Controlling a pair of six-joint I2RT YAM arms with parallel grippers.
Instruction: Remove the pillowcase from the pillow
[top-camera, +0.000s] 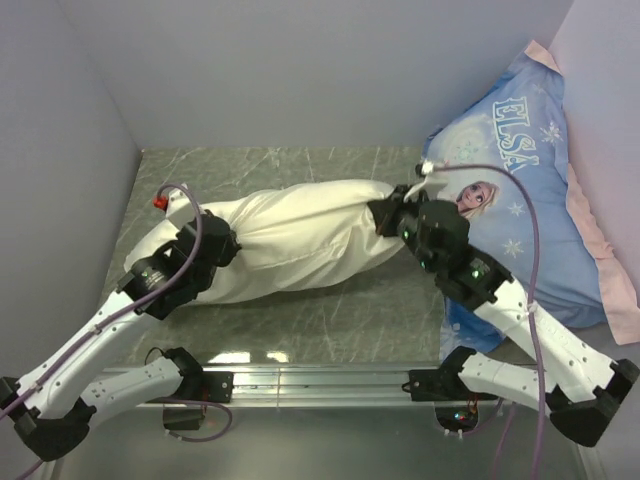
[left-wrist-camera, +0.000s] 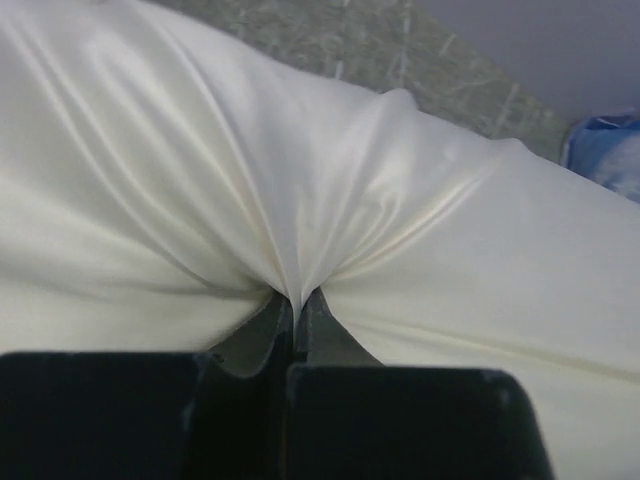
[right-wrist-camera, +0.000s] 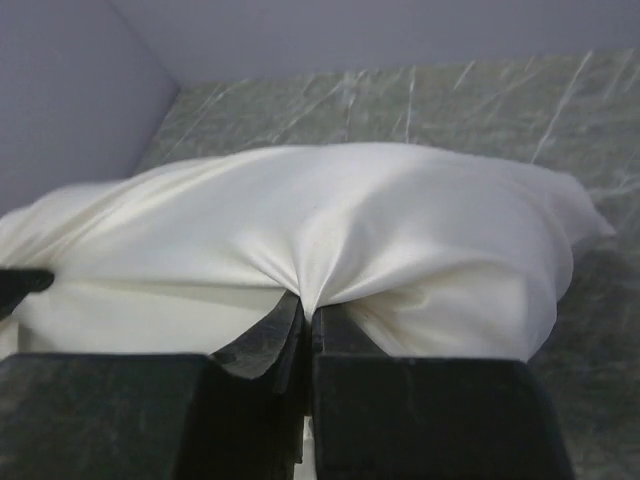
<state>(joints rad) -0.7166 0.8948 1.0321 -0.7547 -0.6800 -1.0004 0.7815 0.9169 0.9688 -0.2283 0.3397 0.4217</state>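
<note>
**A:** Where is the pillowcase (top-camera: 300, 245)?

**B:** Held up lengthwise by both grippers above the middle of the marbled surface (top-camera: 330, 320), stuffed full and creased. Its right end is just beside the blue printed pillow (top-camera: 520, 190) propped in the far right corner.

**A:** And the left gripper (left-wrist-camera: 295, 318)?

**B:** Clenched on a pinch of the cream fabric near the case's left end. Folds fan out from its jaws.

**A:** The right gripper (right-wrist-camera: 307, 322)?

**B:** Closed tight on a fold near the other end, with the fabric puckering up from the fingertips.

**A:** The pillow inside?

**B:** Covered by the case; I cannot see it.
</note>
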